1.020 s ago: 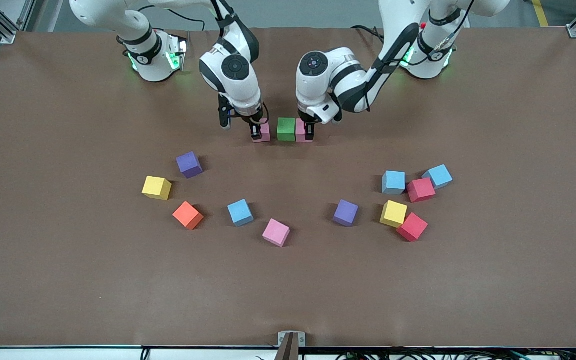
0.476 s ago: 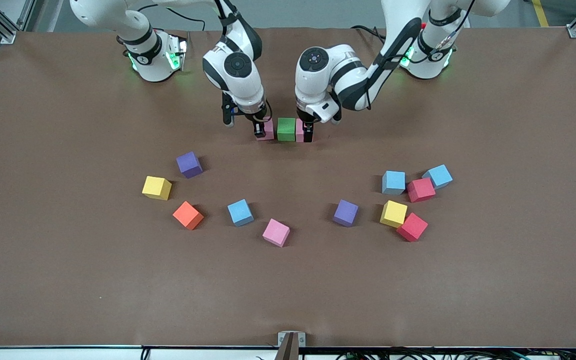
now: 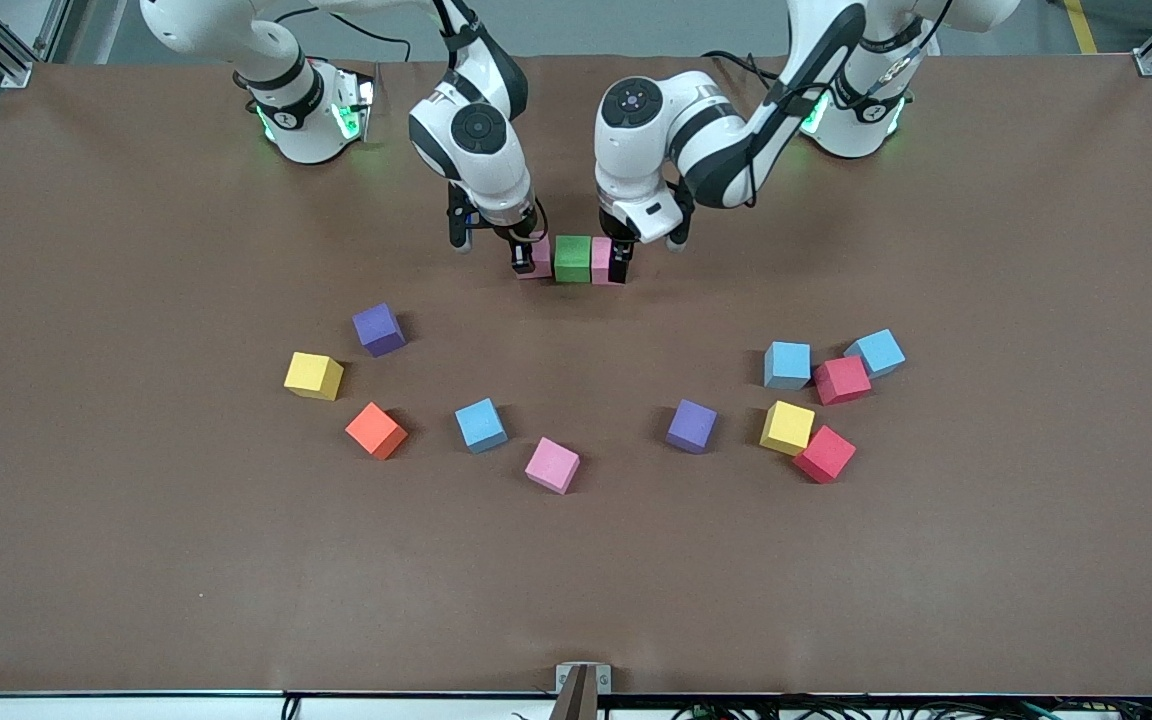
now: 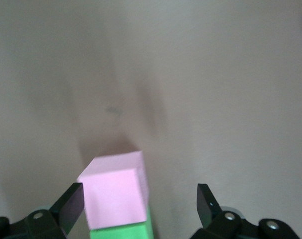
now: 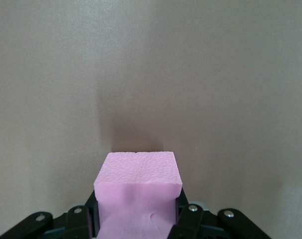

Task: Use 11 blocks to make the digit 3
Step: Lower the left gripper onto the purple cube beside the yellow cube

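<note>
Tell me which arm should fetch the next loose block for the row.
Left. Its hand stands open, its pink block released beside the green block. The right hand is shut on the other pink block at the row's other end, so it looks busier.

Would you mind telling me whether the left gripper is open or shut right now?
Open. In the left wrist view the left gripper's fingers stand wide apart, with the pink block loose between them.
</note>
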Controlling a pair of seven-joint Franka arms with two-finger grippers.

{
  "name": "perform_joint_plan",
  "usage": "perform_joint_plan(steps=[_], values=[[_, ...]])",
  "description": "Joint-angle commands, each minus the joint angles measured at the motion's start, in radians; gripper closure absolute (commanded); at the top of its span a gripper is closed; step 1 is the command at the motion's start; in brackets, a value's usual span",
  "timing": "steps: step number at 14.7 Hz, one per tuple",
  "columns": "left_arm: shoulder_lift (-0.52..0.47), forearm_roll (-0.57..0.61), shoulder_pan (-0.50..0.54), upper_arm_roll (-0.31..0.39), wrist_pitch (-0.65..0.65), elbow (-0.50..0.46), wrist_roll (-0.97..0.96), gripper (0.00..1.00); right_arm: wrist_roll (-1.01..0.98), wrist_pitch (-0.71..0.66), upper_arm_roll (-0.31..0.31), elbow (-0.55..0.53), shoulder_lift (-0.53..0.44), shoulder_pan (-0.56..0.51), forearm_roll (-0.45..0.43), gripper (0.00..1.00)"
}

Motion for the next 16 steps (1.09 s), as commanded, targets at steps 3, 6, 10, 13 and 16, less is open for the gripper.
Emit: perform_joint_plan(steps=[3,6,10,13,16], values=[[0.004,-0.02,0.138,-0.006,-0.044,0.1,0.367,0.0,0.011,0.007,-0.003,0.01,0.013,0.011,0.022,1.0],[0.058,-0.006,0.202,0.003,-0.055,0.176,0.448,0.0,0.011,0.009,-0.003,0.01,0.02,0.01,0.022,1.0],[0.213,0.095,0.272,0.014,-0.072,0.338,0.449,0.0,0.011,0.009,-0.003,0.022,0.027,0.005,0.022,1.0],[0.341,0.115,0.275,0.042,-0.098,0.49,0.448,0.0,0.011,0.009,-0.003,0.031,0.04,0.002,0.026,1.0],[0.412,0.114,0.275,0.046,-0.12,0.571,0.449,0.0,0.011,0.007,-0.003,0.036,0.04,0.003,0.037,1.0]])
